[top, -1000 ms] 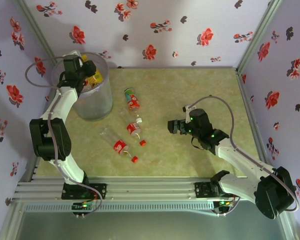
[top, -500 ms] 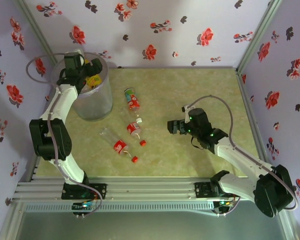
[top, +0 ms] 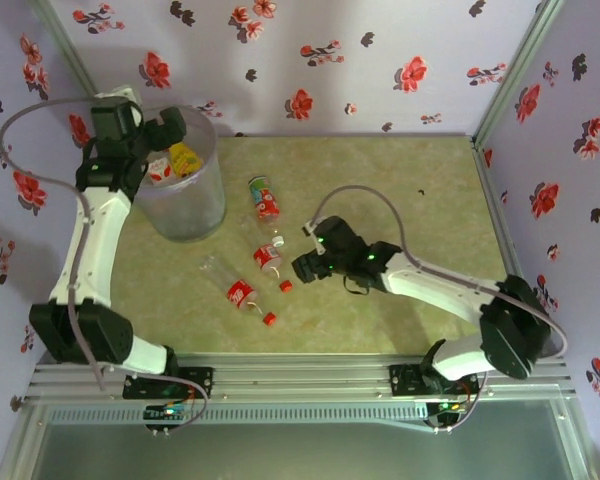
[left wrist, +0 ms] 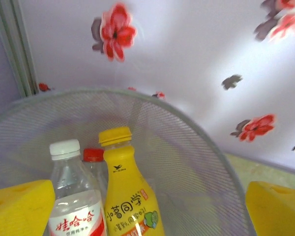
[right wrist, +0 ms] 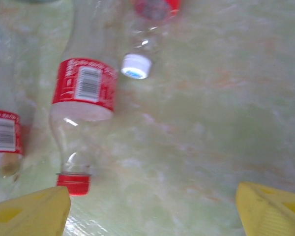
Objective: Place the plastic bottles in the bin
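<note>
The translucent grey bin (top: 195, 205) stands at the back left. Inside it are a yellow bottle (left wrist: 130, 196), a clear white-capped bottle (left wrist: 73, 201) and a red cap (left wrist: 93, 155) behind them. My left gripper (top: 168, 130) hovers open over the bin's rim (left wrist: 196, 132), holding nothing; the left gripper (left wrist: 147, 219) looks down into the bin. Three clear bottles with red labels lie on the table: one (top: 266, 205) nearest the bin, one (top: 268, 258) in the middle, one (top: 240, 293) nearest me. My right gripper (top: 303, 267) is open just right of the middle bottle (right wrist: 83, 98), whose red cap (right wrist: 73, 183) lies by the left finger (right wrist: 32, 214).
The flowered walls enclose the greenish table (top: 400, 180) on three sides. Bare table stretches right of the bottles. A white cap (right wrist: 136, 66) of the far bottle lies close to the middle bottle. The metal rail (top: 310, 380) runs along the near edge.
The right arm has swung left across the table to the lying bottles. The left arm has drawn back and up to the left, still over the bin.
</note>
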